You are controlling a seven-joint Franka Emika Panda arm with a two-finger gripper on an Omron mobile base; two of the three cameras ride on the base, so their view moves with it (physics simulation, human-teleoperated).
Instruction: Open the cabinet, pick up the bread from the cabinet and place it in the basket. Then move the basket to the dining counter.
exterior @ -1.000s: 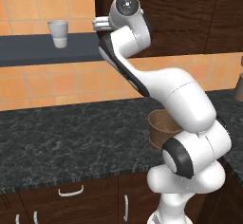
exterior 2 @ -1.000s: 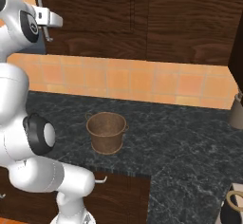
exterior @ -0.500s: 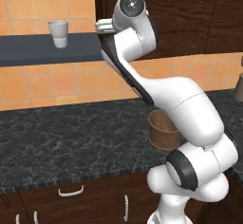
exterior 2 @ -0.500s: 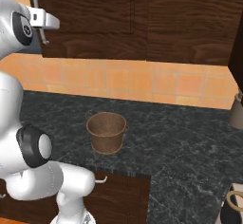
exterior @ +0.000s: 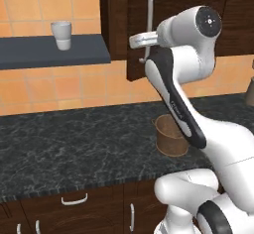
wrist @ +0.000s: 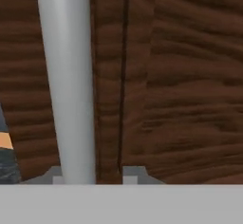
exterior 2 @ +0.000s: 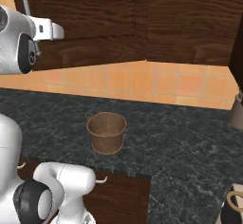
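A: Where is the end effector (wrist: 90,178)?

B: Up at the cabinet (exterior: 183,20). In the hand view the silver bar handle (wrist: 66,80) runs down between the two tips, which sit close either side of it. I read that as pinching the handle, though the contact itself is cut off at the bottom edge.

A: And from the base cameras?

B: In the left base view the end effector (exterior: 141,40) meets the handle (exterior: 147,22) around its lower half. The door looks part-way open.

A: How will the handle behave?

B: It's a stiff, smooth metal bar, so it could slip through the fingers if the pull is off-axis. Gripping near mid-length and swinging with the hinge seems safest.

A: The bread?

B: Presumably behind the door.

A: And beyond that?

B: The basket (exterior 2: 107,132) stands upright on the black speckled worktop (exterior 2: 180,142), below the cabinet (exterior 2: 104,19) and well apart from the hand. It looks rigid and light; its thick rim is the obvious hold. A white cup (exterior: 61,35) sits on the shelf (exterior: 49,53) to the left.
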